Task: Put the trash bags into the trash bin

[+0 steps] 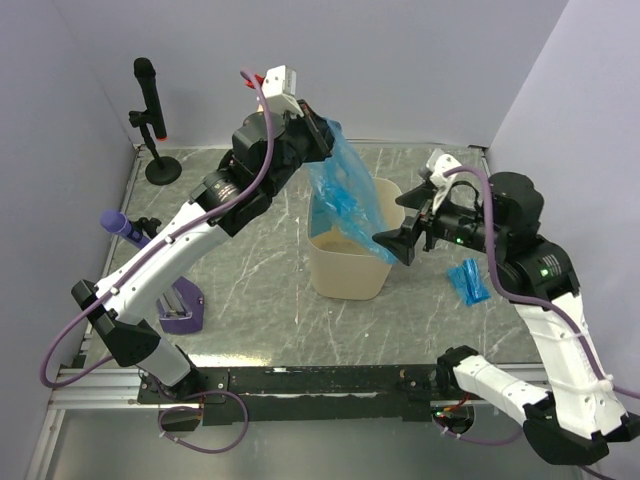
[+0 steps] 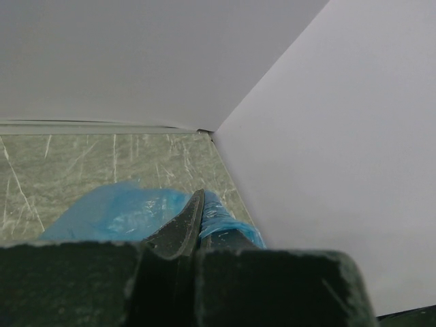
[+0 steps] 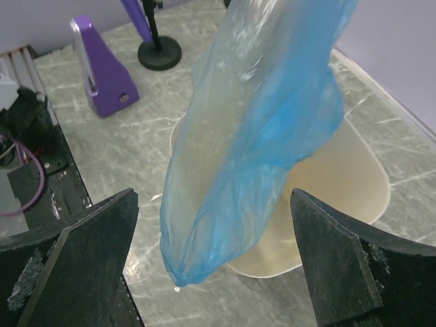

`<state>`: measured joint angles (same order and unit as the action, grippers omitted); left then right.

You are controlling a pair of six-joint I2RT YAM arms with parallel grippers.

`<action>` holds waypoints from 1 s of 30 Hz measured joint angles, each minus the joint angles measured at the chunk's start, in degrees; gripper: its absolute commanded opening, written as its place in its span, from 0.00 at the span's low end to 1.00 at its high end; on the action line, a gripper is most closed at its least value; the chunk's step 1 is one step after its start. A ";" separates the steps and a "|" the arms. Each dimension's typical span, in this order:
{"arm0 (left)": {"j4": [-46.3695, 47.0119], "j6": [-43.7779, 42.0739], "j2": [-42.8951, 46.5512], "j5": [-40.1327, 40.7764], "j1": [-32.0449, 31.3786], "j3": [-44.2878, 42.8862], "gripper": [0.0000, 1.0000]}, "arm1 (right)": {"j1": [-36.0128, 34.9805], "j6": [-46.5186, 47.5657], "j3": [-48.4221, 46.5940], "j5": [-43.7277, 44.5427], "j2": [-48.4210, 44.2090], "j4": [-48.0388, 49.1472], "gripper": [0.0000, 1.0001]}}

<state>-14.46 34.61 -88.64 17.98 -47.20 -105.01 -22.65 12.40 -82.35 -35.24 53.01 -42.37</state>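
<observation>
Left fingers (image 2: 182,231) clamp the trash bag (image 3: 259,136); only right wrist shows it between wide-open right fingers (image 3: 82,259).

Black microphone (image 1: 146,85) upright on a round base at the marbled table's (image 1: 260,320) far left corner; purple stand (image 1: 183,308) by its left edge.
</observation>
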 measured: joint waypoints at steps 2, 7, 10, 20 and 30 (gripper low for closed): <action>0.02 0.02 0.00 -0.02 0.20 0.00 0.01 | -0.85 1.05 1.03 0.39 0.39 0.00 0.99; 0.02 0.02 0.00 -0.09 0.83 0.00 0.01 | -3.52 4.09 3.98 3.43 0.35 -0.44 0.76; -0.02 -0.09 0.00 -0.55 1.51 0.00 0.01 | -3.98 5.88 4.94 6.12 1.05 -0.50 0.12; -3.28 -10.67 3.96 -18.03 11.50 5.25 0.01 | 3.08 7.50 3.48 8.52 1.73 -0.85 0.00; -26.80 -29.07 -4.02 -48.28 14.38 -14.69 0.01 | 12.68 1.68 -16.50 -8.26 7.63 -9.92 0.00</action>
<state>-41.25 5.54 -92.66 -30.30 -32.82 -119.70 -9.98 14.09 -98.85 -43.51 60.64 -52.29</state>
